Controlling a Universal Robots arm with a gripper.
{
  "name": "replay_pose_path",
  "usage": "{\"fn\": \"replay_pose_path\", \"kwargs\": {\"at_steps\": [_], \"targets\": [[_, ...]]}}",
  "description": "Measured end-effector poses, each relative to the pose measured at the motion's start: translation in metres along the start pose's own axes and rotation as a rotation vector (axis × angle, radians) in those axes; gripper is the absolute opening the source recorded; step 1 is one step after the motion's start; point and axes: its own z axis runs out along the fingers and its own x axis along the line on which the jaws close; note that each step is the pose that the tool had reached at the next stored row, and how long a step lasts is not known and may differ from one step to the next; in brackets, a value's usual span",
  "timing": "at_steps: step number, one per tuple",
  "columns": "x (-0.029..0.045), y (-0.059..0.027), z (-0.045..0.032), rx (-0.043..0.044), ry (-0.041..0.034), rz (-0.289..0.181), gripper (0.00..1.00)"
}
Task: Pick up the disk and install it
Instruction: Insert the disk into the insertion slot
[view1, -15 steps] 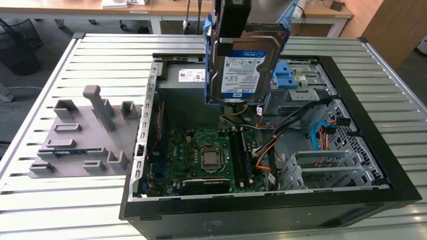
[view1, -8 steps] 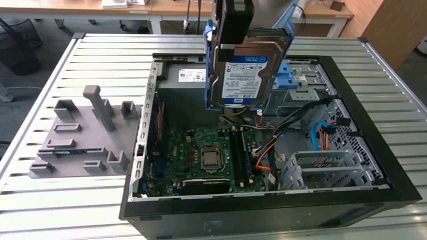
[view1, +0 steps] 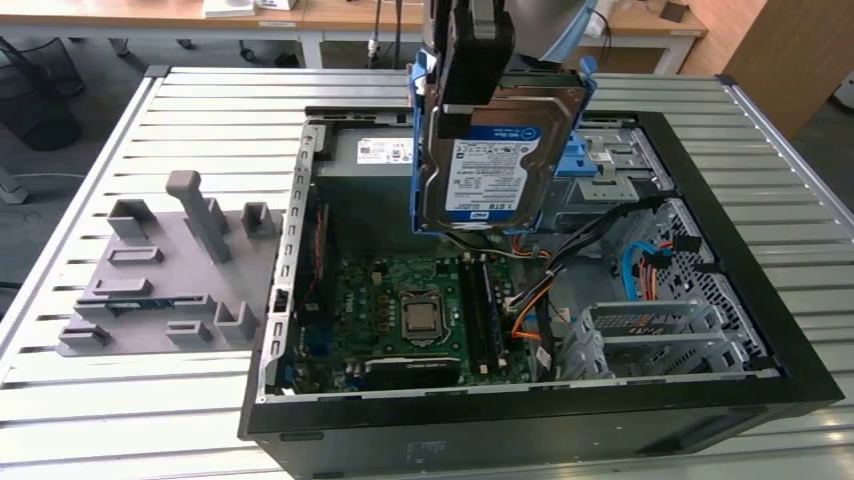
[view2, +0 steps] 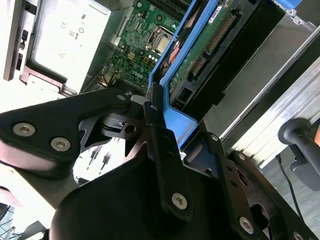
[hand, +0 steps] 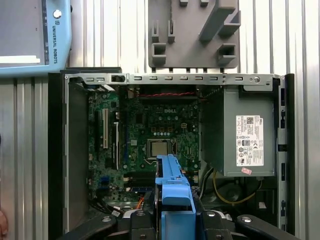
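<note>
Exterior view: disk (view1: 497, 160) hangs on edge above the open computer case (view1: 561, 420), clear of it.
Gripper (view1: 470, 92): clamped on the upper edge of the disk's blue carrier.
Long axis: vertical, directly below the gripper.

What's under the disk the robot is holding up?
The open case: its green board and silver chip. The disk, held by the gripper, covers the spot straight below it in the first wrist view.

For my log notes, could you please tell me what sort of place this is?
Likely a robotics lab: a pincer holds the disk over an open computer case on a slatted metal table, desks behind.
</note>
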Motion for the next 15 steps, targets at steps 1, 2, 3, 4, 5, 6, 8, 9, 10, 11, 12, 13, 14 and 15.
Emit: {"fn": "replay_pose_path", "kwargs": {"at_steps": [1,2,3,4,5,6,8,9,10,11,12,13,14,15], "targets": [[0.0002,0.0,0.0,0.0,0.0001,0.0,0.37],[0.0003,0.0,0.0,0.0001,0.0001,0.0,0.37],[0.0003,-0.0001,0.0,0.0,0.0001,0.0,0.37],[0.0003,-0.0001,0.0,0.0,0.0002,0.0,0.37],[0.0003,-0.0001,0.0,0.0,0.0002,0.0,0.37],[0.0003,-0.0001,-0.0001,0.0,0.0002,0.0,0.37],[0.0003,-0.0001,0.0,0.0,0.0002,0.0,0.37],[0.0003,-0.0001,-0.0001,0.0,0.0002,0.0,0.37],[0.0003,-0.0001,0.0,0.0,0.0002,0.0,0.37],[0.0003,-0.0002,-0.0001,0.0,0.0003,0.0,0.37],[0.0004,-0.0009,0.0,0.0,0.0002,0.0,0.37],[0.0003,-0.0019,0.0,0.0,0.0002,0.0,0.37],[0.0002,-0.0031,-0.0001,0.0,0.0002,0.0,0.37],[0.0002,-0.005,-0.0001,0.0,0.0002,0.0,0.37]]}}
